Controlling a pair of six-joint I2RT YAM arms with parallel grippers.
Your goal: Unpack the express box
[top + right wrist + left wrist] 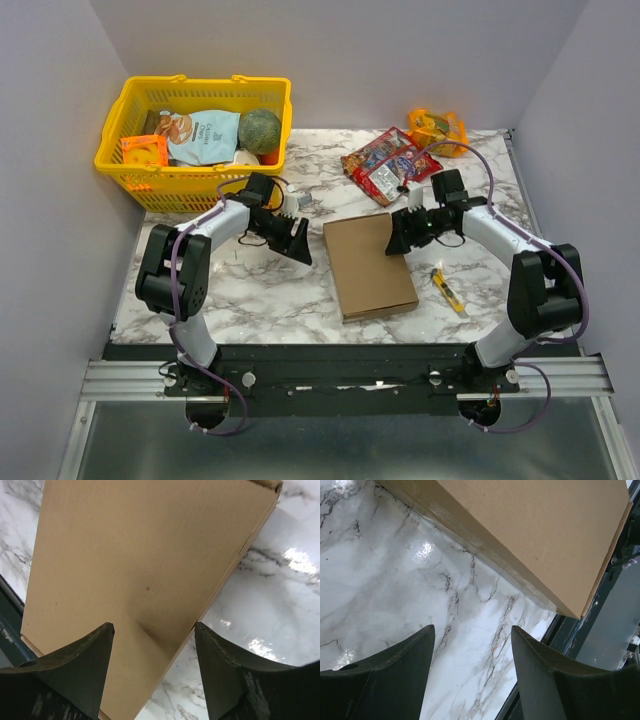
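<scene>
Contents unseen and edges cropped in both wrist views, the express box (368,265) lies closed on the table (258,300); left gripper (298,243) low beside it, right gripper (397,232) over its lid, both spread, empty.

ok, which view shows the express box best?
Top external: nearly the whole express box shows, lying flat and closed. Left wrist catches only one side and corner; right wrist shows most of the lid, cropped.

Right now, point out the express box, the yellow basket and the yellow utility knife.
express box (370,265): top external view, middle of its lid.
yellow basket (170,188): top external view, its near wall.
yellow utility knife (449,291): top external view, middle of its body.
</scene>
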